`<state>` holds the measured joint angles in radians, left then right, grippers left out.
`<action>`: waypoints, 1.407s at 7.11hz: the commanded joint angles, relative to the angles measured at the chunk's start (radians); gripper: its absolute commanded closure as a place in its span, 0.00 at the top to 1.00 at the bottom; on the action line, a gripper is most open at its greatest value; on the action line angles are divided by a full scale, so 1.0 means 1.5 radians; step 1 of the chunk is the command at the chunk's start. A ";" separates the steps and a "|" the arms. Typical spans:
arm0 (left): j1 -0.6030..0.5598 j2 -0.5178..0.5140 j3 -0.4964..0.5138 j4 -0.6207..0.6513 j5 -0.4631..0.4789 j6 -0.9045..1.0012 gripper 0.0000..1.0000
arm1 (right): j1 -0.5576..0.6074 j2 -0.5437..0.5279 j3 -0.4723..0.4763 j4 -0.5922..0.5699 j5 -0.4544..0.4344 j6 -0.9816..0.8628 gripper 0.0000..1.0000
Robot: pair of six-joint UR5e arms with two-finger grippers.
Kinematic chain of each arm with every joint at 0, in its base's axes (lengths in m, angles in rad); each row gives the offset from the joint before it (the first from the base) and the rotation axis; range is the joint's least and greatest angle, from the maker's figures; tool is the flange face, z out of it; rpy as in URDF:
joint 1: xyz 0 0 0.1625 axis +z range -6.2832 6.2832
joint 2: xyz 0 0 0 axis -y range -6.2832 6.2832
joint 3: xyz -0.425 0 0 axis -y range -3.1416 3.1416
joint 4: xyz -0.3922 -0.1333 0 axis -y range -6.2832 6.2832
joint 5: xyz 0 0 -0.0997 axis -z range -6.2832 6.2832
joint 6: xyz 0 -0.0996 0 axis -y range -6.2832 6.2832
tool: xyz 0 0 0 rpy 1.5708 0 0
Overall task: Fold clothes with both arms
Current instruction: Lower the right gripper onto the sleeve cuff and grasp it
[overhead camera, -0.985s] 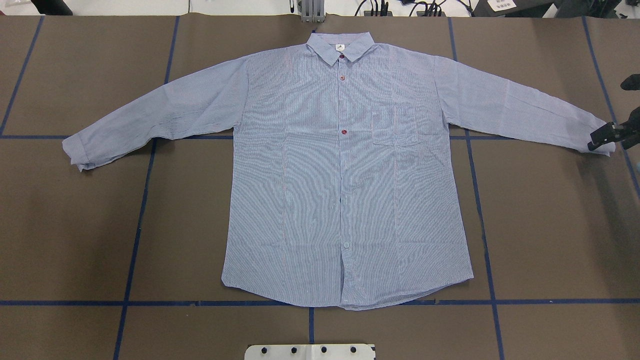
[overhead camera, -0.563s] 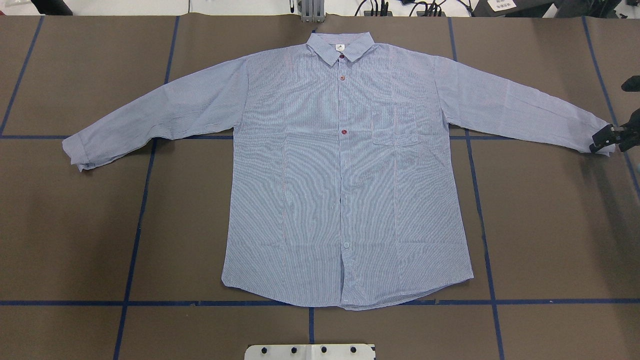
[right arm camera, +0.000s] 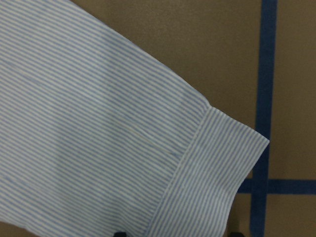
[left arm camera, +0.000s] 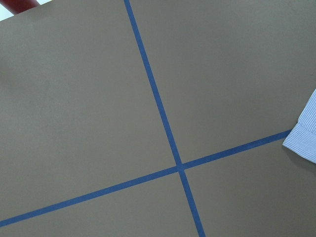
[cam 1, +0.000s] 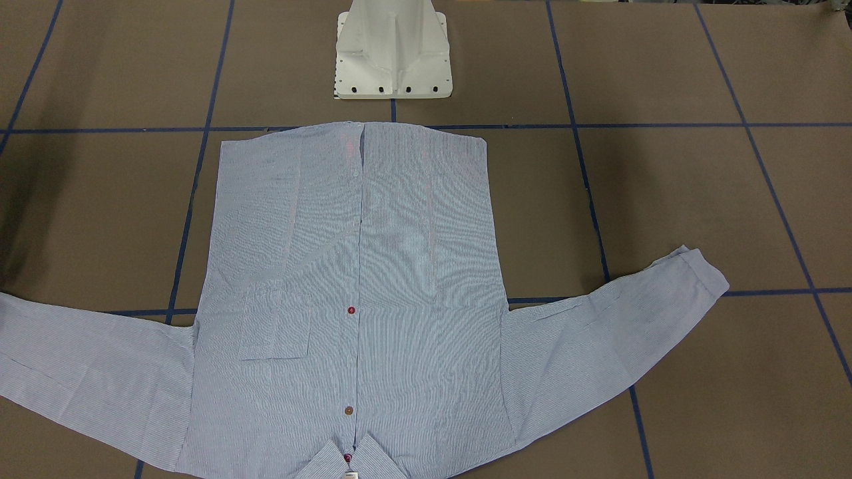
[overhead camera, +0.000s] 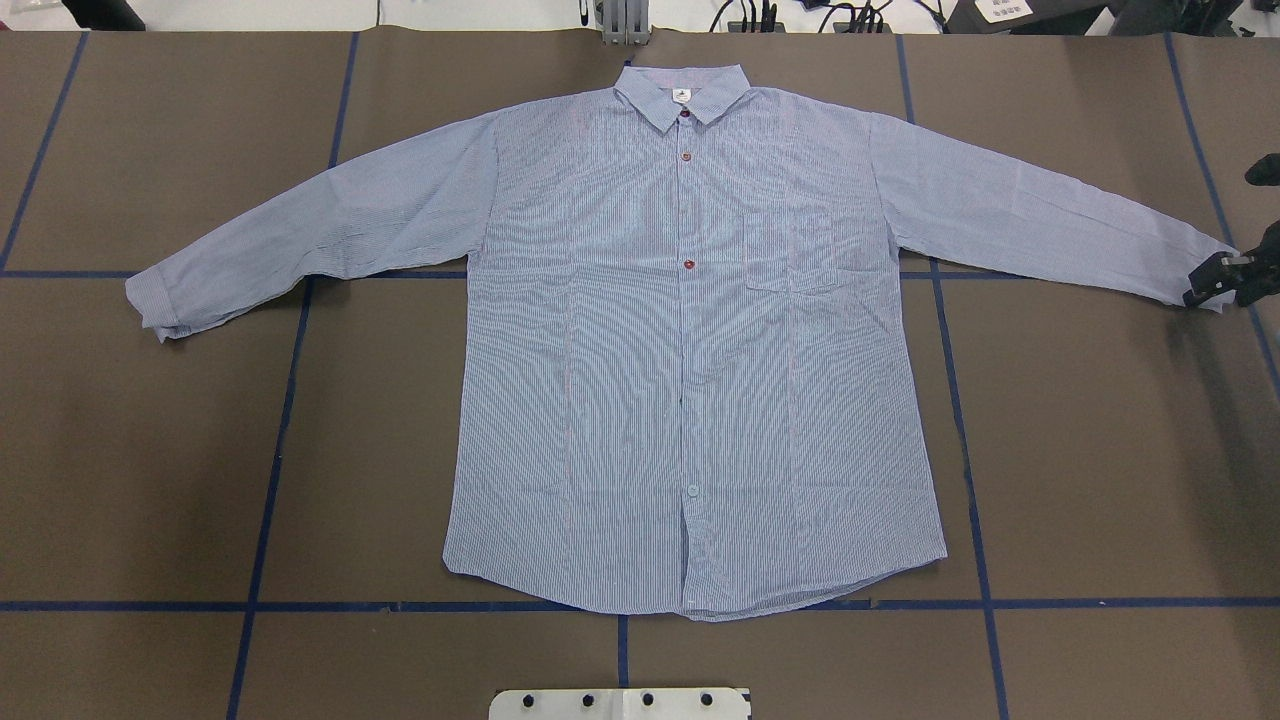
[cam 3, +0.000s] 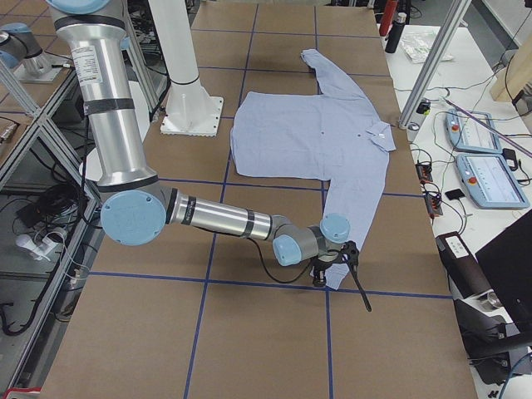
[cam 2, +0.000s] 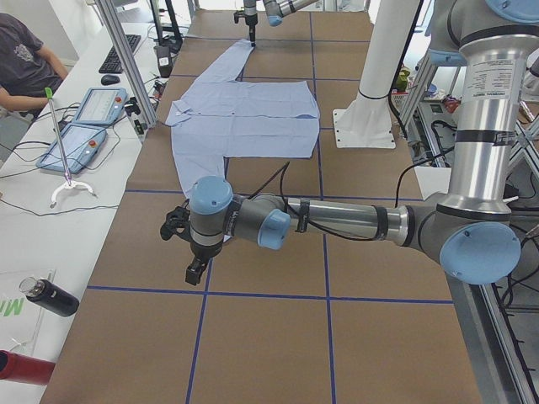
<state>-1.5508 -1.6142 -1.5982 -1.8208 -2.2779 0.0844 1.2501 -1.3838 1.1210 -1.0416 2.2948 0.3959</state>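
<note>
**Cloth right, bare table left**

Right gripper [overhead camera: 1205, 285], jaws spread, at a sleeve cuff [right arm camera: 217, 168]: striped cloth fills the room ahead. Under the left gripper [cam 2: 195, 268], bare taped table [left arm camera: 74, 98] all round, the other cuff [left arm camera: 303, 131] just off to one side.

**Right arm** [cam 3: 220, 220]: in the right-side view the upper link stands upright at frame left. The elbow is bent, the forearm runs level toward the centre, and the wrist is turned downward. **Right gripper** [overhead camera: 1205, 283]: it shows at the right edge of the overhead view, at mid-height. In its wrist view two dark fingertips [right arm camera: 118, 234] sit at the bottom edge, well apart.

**Left arm** [cam 2: 337, 220]: in the left-side view the upper link stands upright at frame right. The elbow is bent, the forearm lies level toward the left, and the wrist points down. **Left gripper** [cam 2: 194, 265]: it hangs below the wrist, left of centre. Its jaw spacing cannot be judged.
</note>
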 commanded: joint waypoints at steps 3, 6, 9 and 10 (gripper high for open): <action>0.000 -0.001 0.001 0.001 0.000 0.000 1.00 | 0.000 0.007 0.005 0.001 0.000 0.003 0.50; 0.000 -0.001 0.001 0.001 0.000 -0.003 1.00 | 0.003 0.008 0.008 0.001 0.001 0.007 0.02; 0.000 -0.001 0.001 0.000 -0.001 -0.004 1.00 | 0.020 0.006 0.071 0.006 0.007 0.008 0.00; 0.000 -0.001 0.002 0.000 0.000 -0.004 1.00 | 0.026 0.006 0.092 0.007 0.010 0.005 0.00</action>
<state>-1.5509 -1.6153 -1.5964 -1.8204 -2.2791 0.0784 1.2779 -1.3738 1.2182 -1.0323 2.3049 0.4074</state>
